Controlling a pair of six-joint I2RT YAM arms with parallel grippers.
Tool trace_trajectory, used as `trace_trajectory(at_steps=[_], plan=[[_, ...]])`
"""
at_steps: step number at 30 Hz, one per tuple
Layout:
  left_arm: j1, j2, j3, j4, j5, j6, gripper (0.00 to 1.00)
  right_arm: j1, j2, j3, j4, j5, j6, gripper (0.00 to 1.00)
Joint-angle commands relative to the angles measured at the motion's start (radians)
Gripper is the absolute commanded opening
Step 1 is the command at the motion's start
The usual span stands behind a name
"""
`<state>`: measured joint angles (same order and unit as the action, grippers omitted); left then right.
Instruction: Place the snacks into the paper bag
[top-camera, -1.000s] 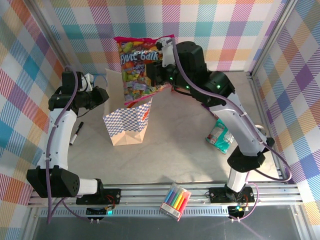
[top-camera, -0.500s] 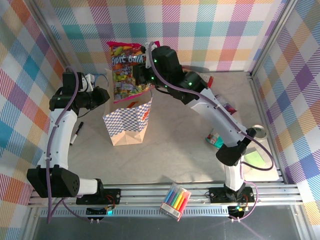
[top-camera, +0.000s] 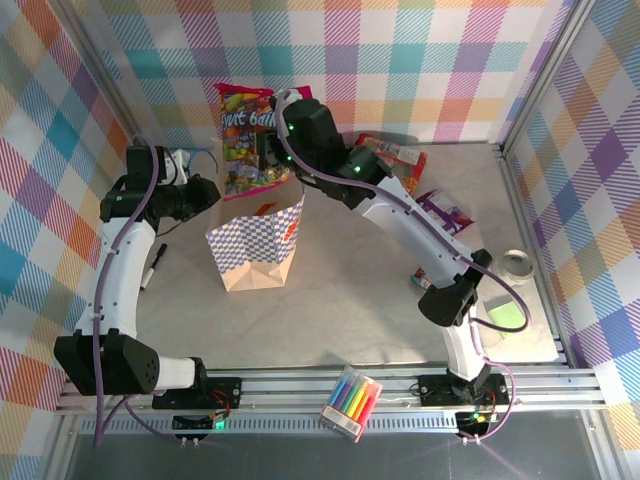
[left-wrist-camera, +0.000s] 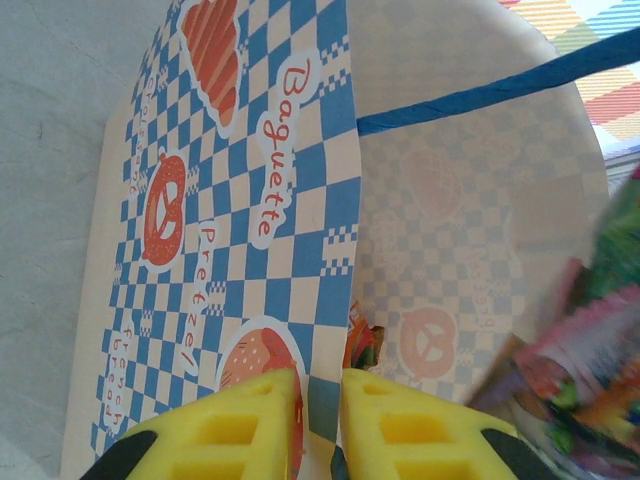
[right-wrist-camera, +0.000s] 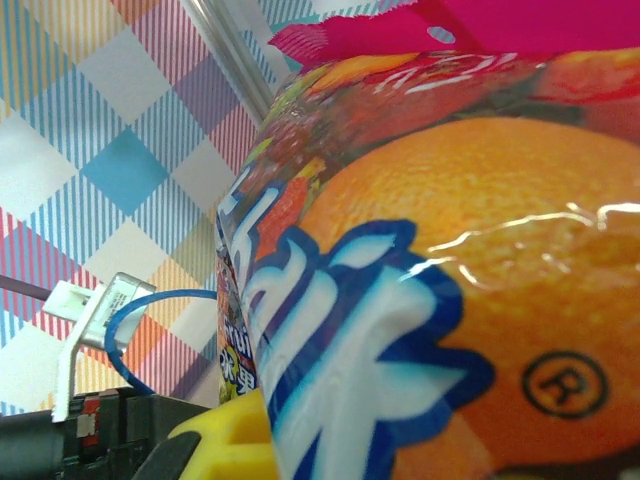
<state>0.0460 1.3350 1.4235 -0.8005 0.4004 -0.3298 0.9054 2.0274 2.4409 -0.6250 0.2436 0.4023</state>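
- Kraft paper bag (top-camera: 258, 245) stands upright left of centre in the top view. The left end effector (top-camera: 207, 190) is at its upper-left rim. The right end effector (top-camera: 268, 150) is clamped on the multicolour candy packet (top-camera: 243, 140), just above the far side of the mouth. The packet looks about as wide as the opening, so lowered askew it could catch the rim, fold it inward or tip the bag. A red packet (top-camera: 395, 152) and a purple packet (top-camera: 440, 208) wait on the worktop (top-camera: 350, 290) at upper right.
- Left wrist view: at bottom centre the yellow jaws are pinched together on the bag's checkered wall. The candy packet (left-wrist-camera: 590, 340) sits at the right edge, by the mouth. A downward push could pull the thin paper from that pinch or tear it, and the blue cord handle (left-wrist-camera: 480, 90) across the top could snag the packet.
- Right wrist view: one yellow finger (right-wrist-camera: 225, 440) shows at lower left against the glossy packet. The slick film may slide or swing and fall outside the bag.
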Motion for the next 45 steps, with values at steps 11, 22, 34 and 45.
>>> trace_trajectory(at_steps=[11, 22, 34, 45], plan=[[0.026, -0.028, -0.022, 0.030, -0.007, -0.040, 0.17, 0.024, -0.012, 0.082, 0.133, 0.034, -0.037, 0.00], [0.029, -0.036, -0.046, 0.073, 0.006, -0.089, 0.16, 0.027, 0.002, 0.075, 0.047, -0.024, -0.042, 0.00], [0.029, -0.049, -0.047, 0.071, -0.021, -0.099, 0.16, 0.035, 0.014, 0.076, -0.032, -0.079, 0.009, 0.00], [0.031, -0.059, -0.054, 0.060, -0.064, -0.107, 0.14, 0.035, 0.019, 0.075, -0.110, -0.146, 0.059, 0.00]])
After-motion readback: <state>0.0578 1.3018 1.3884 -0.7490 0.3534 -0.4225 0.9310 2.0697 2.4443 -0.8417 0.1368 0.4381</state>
